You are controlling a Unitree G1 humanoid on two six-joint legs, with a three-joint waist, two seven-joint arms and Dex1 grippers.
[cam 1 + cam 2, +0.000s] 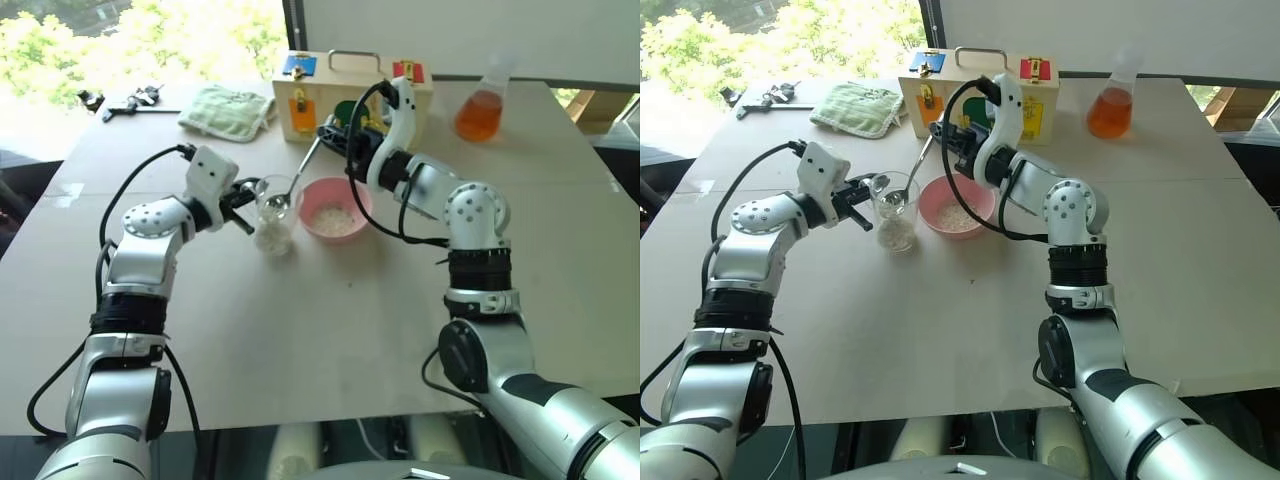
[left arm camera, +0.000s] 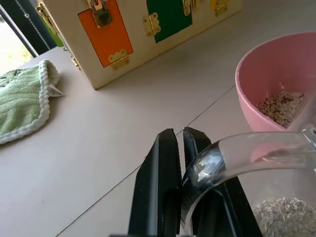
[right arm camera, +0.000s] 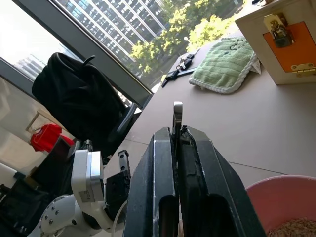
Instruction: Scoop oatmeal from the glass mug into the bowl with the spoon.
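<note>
Left gripper (image 1: 243, 203): closed on the handle of the mug (image 1: 274, 215); black fingers (image 2: 165, 163) pinch the clear glass loop, seen up close in the left wrist view. Mug held upright on the table, directly ahead of the fingertips.

Mug: clear glass, oatmeal (image 1: 272, 237) heaped in its bottom part. Stands just left of the bowl (image 1: 336, 208), not quite touching it so far as can be told.

Spoon (image 1: 296, 185): long axis slanted, oval end low at the mug's mouth, handle rising up and to the right into the right gripper. Whether the oval end carries any flakes cannot be told.

Bowl: pink, shallow, a small layer of oatmeal already inside. Lies below and just beside the right gripper, between mug and right forearm.

Right gripper (image 1: 333, 137): clamped on the upper end of the spoon handle; handle tip (image 3: 177, 109) pokes out between the shut fingers in the right wrist view. Mug lies down and to the left of this gripper along the spoon's line.

Deciding relation: spoon end sits at the mug, bowl one short sweep to the right. Right arm carries; left only steadies.
</note>
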